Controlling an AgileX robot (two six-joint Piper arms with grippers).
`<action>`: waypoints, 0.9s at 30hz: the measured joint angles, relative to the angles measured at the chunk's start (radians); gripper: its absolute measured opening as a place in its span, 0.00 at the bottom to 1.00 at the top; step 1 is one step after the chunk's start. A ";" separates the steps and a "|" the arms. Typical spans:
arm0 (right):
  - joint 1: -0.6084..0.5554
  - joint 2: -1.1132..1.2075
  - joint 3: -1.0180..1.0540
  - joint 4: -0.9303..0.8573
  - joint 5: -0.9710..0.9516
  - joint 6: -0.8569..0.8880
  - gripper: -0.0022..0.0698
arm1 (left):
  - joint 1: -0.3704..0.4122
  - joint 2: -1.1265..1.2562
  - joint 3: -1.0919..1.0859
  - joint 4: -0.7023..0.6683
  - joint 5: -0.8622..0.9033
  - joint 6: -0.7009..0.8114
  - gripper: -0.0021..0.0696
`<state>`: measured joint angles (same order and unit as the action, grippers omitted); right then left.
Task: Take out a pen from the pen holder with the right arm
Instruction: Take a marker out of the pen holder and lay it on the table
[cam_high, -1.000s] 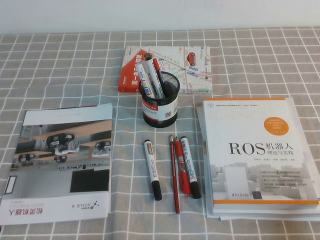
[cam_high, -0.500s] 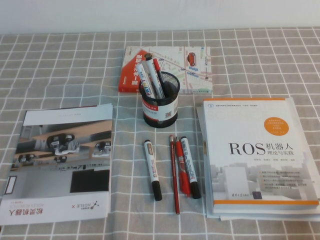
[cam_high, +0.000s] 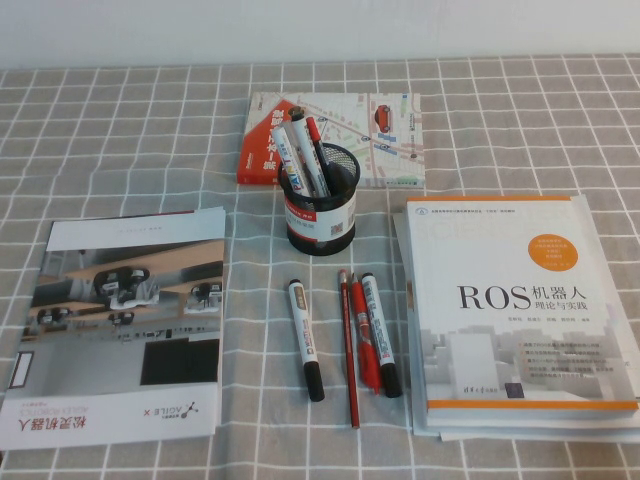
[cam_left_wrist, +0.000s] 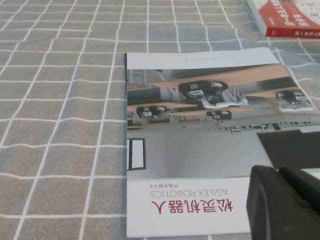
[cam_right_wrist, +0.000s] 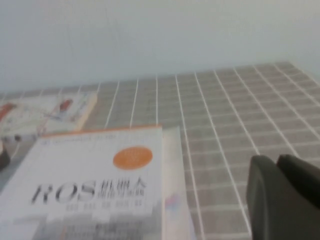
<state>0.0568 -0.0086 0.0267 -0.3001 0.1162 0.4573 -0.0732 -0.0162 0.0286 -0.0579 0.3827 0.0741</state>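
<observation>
Black mesh pen holder (cam_high: 318, 212) at upper centre was seen full of pens (cam_high: 298, 150), since the right gripper (cam_right_wrist: 277, 161), fingers closed and empty, was held near the ROS book (cam_right_wrist: 100, 185) and the left gripper (cam_left_wrist: 280, 172) was parked closed over the brochure (cam_left_wrist: 200, 150).

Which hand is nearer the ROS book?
Right. The right hand hangs just right of the ROS book; the left hand hangs over the AgileX brochure, far to the left.
</observation>
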 joint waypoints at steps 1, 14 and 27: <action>0.000 0.000 0.000 0.096 0.025 -0.104 0.01 | 0.000 0.000 0.000 0.000 0.000 0.000 0.03; 0.000 0.000 0.000 0.473 0.269 -0.583 0.01 | 0.000 0.000 0.000 0.000 0.000 0.000 0.02; 0.000 0.000 0.000 0.480 0.269 -0.604 0.01 | 0.000 0.000 0.000 0.000 0.000 0.000 0.02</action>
<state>0.0568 -0.0086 0.0267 0.1798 0.3856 -0.1468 -0.0732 -0.0162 0.0286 -0.0579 0.3827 0.0741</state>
